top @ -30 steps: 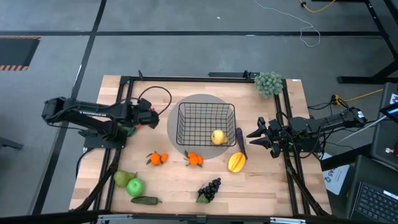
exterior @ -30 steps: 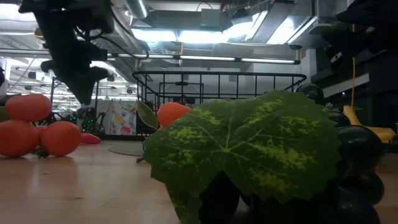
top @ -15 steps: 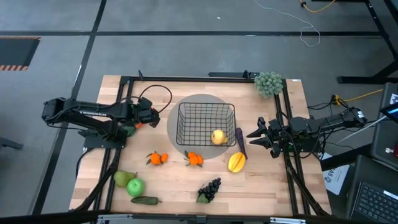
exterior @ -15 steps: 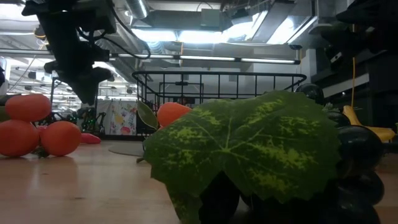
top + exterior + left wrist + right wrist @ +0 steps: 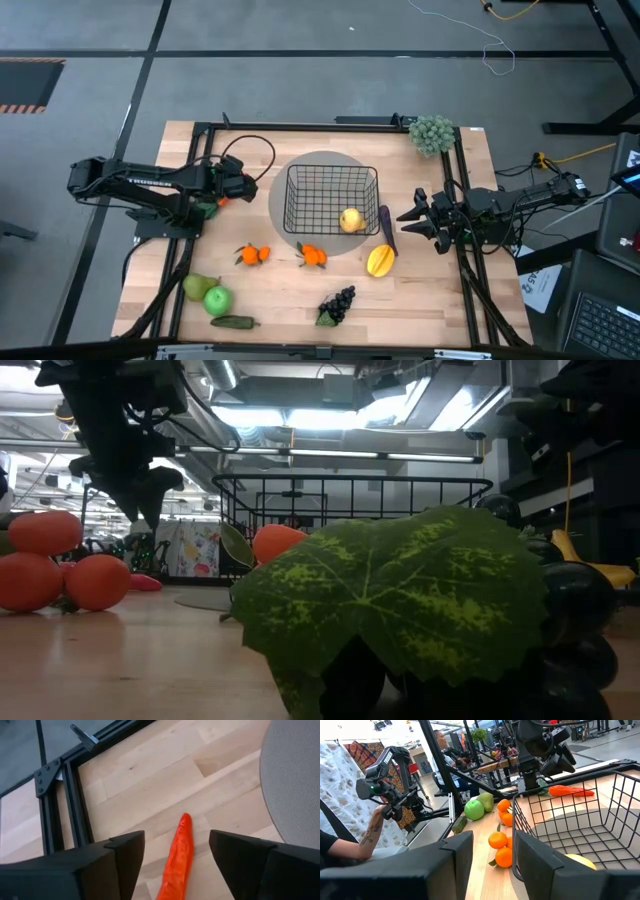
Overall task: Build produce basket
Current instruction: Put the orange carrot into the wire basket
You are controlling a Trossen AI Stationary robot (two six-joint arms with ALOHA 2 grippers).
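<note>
Left claw (image 5: 172,855) spread over carrot (image 5: 178,855) lying flat on counter (image 5: 150,785), tip pointing away toward far table edge. Right claw (image 5: 408,217) spread, idle beside eggplant (image 5: 386,229).

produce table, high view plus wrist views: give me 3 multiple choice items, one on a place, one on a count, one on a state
1. Where is the carrot?
A. in the basket
B. on the table below the left gripper
C. beside the grapes

2. How many pieces of produce lie inside the basket?
A. none
B. one
C. three

3. How are the left gripper's fingers?
A. open, either side of the carrot
B. shut on the carrot
C. shut on nothing

Answers:
1 B: the left wrist view shows it lying on the wood.
2 B: only the yellow fruit sits within the wire.
3 A: gaps show between each finger and the carrot.
</note>
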